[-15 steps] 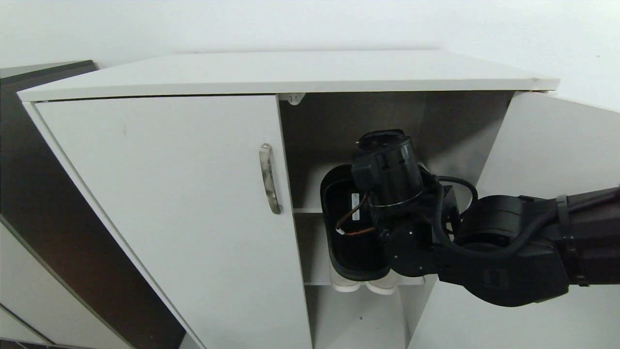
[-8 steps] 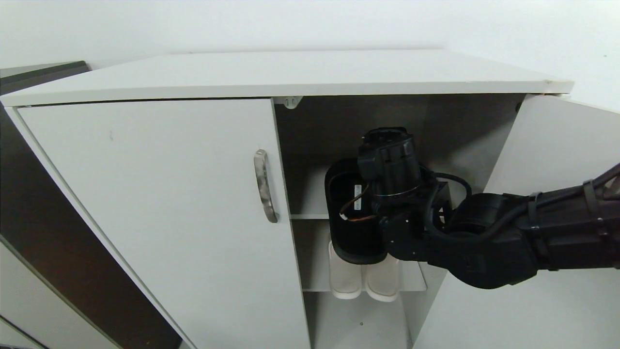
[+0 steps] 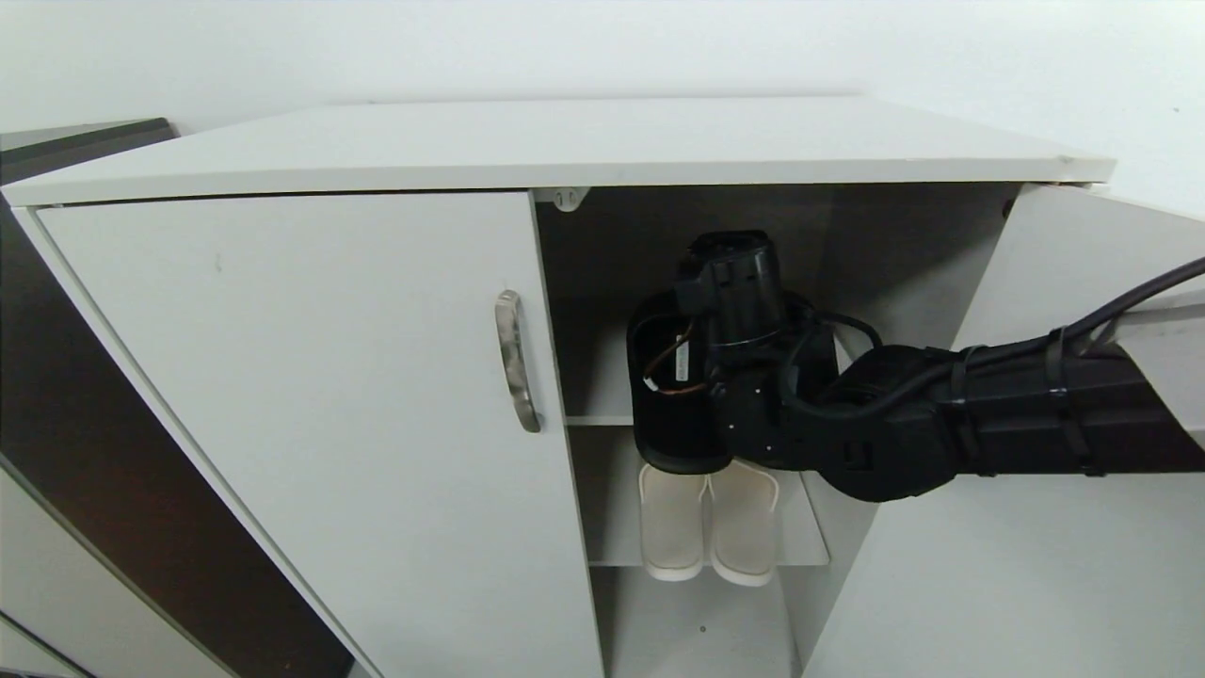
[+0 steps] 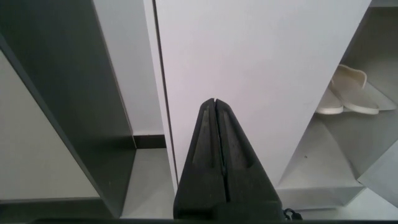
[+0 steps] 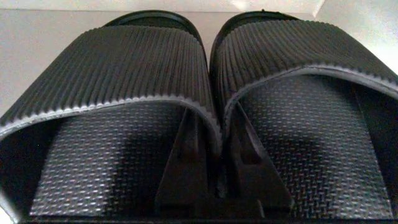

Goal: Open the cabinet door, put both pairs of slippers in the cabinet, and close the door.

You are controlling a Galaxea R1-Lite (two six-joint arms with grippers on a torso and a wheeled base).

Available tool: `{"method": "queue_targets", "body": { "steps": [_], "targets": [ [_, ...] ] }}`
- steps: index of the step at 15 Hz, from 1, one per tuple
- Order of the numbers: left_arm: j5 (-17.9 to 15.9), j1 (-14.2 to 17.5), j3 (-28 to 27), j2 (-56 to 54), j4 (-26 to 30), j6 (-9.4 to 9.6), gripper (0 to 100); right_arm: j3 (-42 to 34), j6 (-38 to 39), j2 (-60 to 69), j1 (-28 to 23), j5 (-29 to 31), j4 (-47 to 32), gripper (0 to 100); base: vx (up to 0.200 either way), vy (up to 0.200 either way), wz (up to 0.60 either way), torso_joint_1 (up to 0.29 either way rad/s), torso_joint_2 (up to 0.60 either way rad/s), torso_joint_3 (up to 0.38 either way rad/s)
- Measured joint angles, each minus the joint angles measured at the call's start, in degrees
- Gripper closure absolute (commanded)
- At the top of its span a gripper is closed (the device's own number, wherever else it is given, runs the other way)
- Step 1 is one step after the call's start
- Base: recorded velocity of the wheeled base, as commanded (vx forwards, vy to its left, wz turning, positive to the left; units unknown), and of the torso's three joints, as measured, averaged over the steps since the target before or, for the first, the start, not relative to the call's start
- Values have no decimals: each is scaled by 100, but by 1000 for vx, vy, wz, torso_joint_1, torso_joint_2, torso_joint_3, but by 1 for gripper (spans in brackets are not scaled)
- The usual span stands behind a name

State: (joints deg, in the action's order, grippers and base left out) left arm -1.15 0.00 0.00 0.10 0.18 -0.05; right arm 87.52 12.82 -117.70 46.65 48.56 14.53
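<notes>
Right gripper pinching black slippers by their touching inner edges, inside cabinet.
Step, as judged: placing second pair, held over upper shelf; white slippers on shelf below. Next likely needs: lower, release, withdraw, close door.

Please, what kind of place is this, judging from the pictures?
Probably a home entrance, or a mock-up of one: a white shoe cabinet with shelves, white slippers on a shelf, and black slippers held by the right gripper.
</notes>
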Motion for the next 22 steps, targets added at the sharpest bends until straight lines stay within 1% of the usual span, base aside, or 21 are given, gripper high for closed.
{"method": "queue_targets", "body": {
  "steps": [3, 6, 18, 19, 22],
  "targets": [
    [4, 0, 0, 0, 2, -2, 100, 612, -2, -232, -143, -63, -391, 100, 0, 0, 0, 0, 0, 0],
    [9, 0, 0, 0, 0, -2, 100, 928, 0, -438, -219, -83, -433, 100, 0, 0, 0, 0, 0, 0],
    [4, 0, 0, 0, 0, -2, 100, 970, 9, -584, -254, -154, -435, 100, 0, 0, 0, 0, 0, 0],
    [6, 0, 0, 0, 0, -2, 100, 964, 11, -584, -254, -154, -438, 0, 0, 0, 0, 0, 0, 0],
    [2, 0, 0, 0, 0, -2, 100, 940, 12, -578, -243, -149, -439, 0, 0, 0, 0, 0, 0, 0]
  ]
}}
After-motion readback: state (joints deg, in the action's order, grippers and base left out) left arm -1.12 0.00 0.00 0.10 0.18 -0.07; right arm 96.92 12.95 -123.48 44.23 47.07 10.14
